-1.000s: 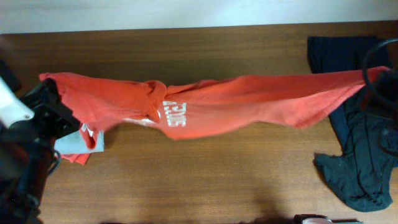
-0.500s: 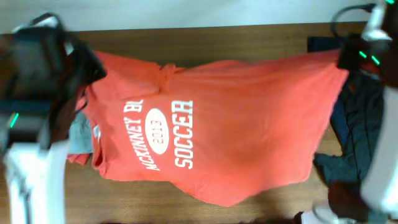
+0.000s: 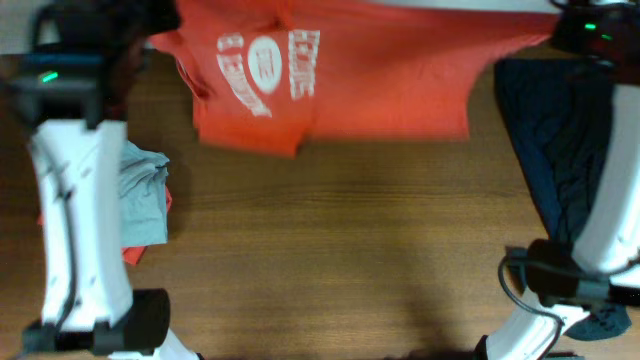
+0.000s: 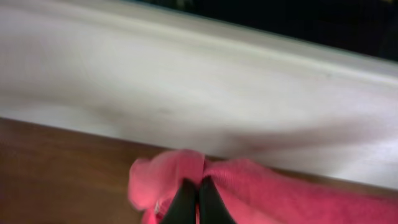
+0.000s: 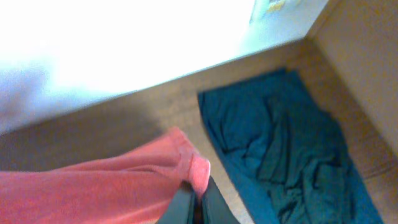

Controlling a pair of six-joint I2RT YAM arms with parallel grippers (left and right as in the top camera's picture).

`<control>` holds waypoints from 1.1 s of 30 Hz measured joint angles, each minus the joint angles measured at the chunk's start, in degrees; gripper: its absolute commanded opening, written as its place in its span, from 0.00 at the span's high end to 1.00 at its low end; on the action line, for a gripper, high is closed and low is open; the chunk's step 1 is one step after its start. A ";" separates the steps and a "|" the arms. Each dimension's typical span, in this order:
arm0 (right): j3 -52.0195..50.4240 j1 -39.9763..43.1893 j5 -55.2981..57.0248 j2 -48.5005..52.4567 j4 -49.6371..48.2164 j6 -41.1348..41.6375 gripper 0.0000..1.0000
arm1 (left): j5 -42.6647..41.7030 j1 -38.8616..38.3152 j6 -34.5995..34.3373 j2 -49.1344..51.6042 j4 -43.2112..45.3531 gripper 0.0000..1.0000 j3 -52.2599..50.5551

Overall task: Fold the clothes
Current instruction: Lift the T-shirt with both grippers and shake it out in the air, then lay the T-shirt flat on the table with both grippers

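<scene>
A red-orange T-shirt (image 3: 380, 85) with white soccer print hangs stretched across the far edge of the table, held up between both arms. My left gripper (image 4: 199, 186) is shut on one corner of the shirt (image 4: 168, 177) at the far left. My right gripper (image 5: 198, 198) is shut on the other corner of the shirt (image 5: 124, 186) at the far right. In the overhead view the jaws themselves are hidden at the top corners.
A dark blue garment (image 3: 560, 150) lies crumpled at the table's right side, also in the right wrist view (image 5: 280, 143). A folded grey cloth (image 3: 145, 195) on red fabric lies at the left. A white wall runs behind the wooden table (image 3: 340, 250).
Both arms have lowered the shirt a little and carried it toward the far edge. It was bunched, then spread open, and now hangs at the top of the overhead view.
</scene>
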State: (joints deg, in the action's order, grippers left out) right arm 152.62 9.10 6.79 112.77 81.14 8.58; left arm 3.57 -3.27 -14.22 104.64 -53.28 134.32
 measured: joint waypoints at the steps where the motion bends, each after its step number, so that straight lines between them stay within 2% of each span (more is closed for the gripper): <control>1: 1.46 0.68 -0.52 -1.44 1.81 0.02 0.96 | -0.22 0.90 0.33 -1.22 -4.24 1.00 3.91; 6: 0.15 0.98 -1.64 -3.82 12.76 -0.02 0.96 | -0.42 1.64 1.20 -3.87 -20.96 1.00 6.21; 10: -9.20 0.98 -1.75 -3.06 15.54 -0.04 0.96 | -0.72 0.85 1.22 1.20 -30.36 1.00 0.57; 12: -15.10 0.98 -1.73 -2.86 15.72 -0.20 0.96 | -1.07 0.46 1.22 4.35 -32.28 1.00 -3.48; 13: -23.67 0.98 -1.70 -2.38 15.85 -0.26 0.96 | -1.60 0.26 1.22 6.36 -33.40 1.00 -6.25; 14: -25.38 0.98 -1.73 -1.53 15.85 -0.35 0.96 | -2.86 0.11 1.25 9.57 -34.67 1.00 -10.40; 21: -45.94 1.01 -0.39 -1.33 13.09 -0.83 0.96 | -7.02 0.09 1.42 10.19 -38.75 1.00 -26.21; 28: -53.99 1.01 0.44 -1.27 11.63 -0.90 0.96 | -8.11 -0.74 2.54 10.16 -43.04 1.00 -35.34; 33: -56.13 1.01 0.72 -1.27 11.45 -0.90 0.96 | -8.13 -2.91 4.39 10.16 -42.75 1.00 -41.05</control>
State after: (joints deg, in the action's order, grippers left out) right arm 96.49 10.11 7.51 111.50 92.60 7.68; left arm -4.56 -6.17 -9.82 114.80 -96.03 93.27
